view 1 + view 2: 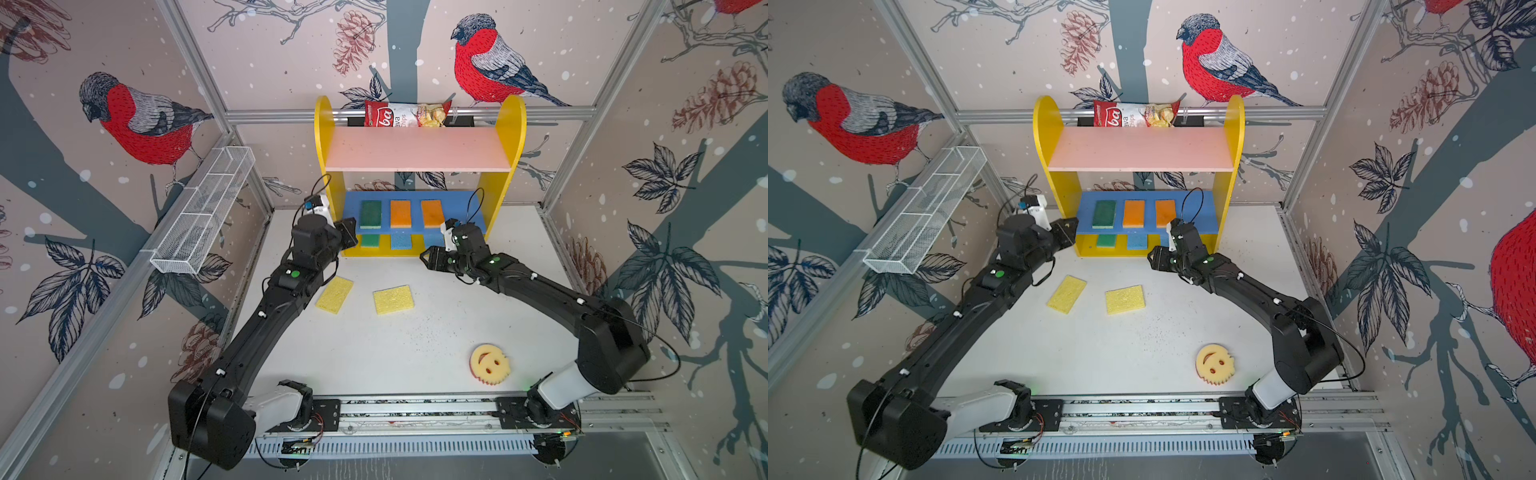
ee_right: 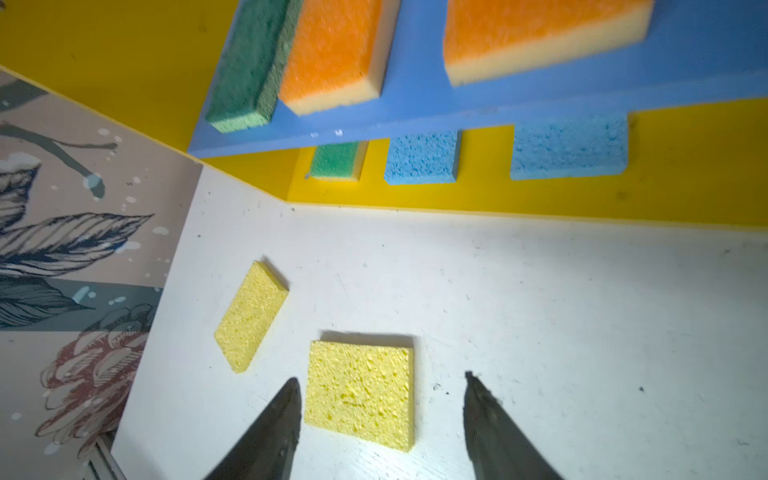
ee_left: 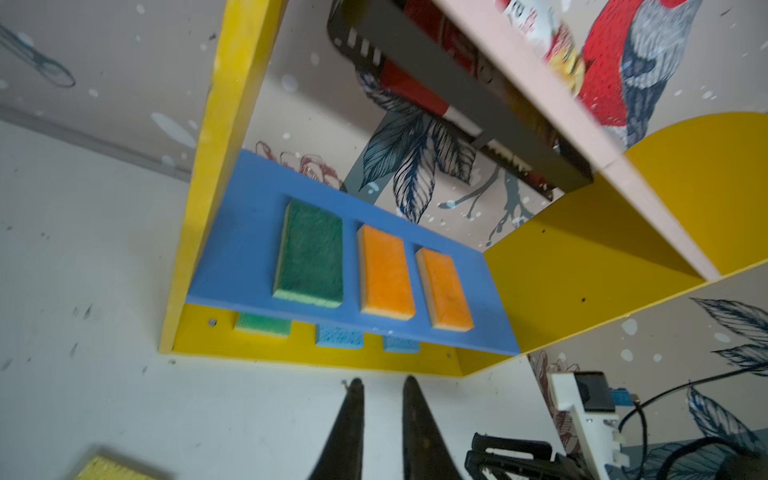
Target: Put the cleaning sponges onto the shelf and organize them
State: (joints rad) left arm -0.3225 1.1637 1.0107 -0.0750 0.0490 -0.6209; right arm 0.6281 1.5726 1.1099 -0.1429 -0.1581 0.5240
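Six flat sponges [image 1: 370,214], green, orange and blue, sit on the shelf [image 1: 417,149]. Two yellow ones [image 1: 393,299] and a round smiley [image 1: 489,364] lie on the table [image 1: 415,353]. Both empty: left claw [image 3: 382,380] narrow, right claw [image 2: 382,377] wide.

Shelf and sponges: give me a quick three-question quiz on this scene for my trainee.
1. How many sponges lie on the table, off the shelf?
2. True or false: the pink board holds a sponge.
3. The blue board holds, left to right in a top view: A green, orange, orange; B orange, blue, green; C blue, blue, orange.
Key: 1 three (two yellow, one smiley). 2 false. 3 A.
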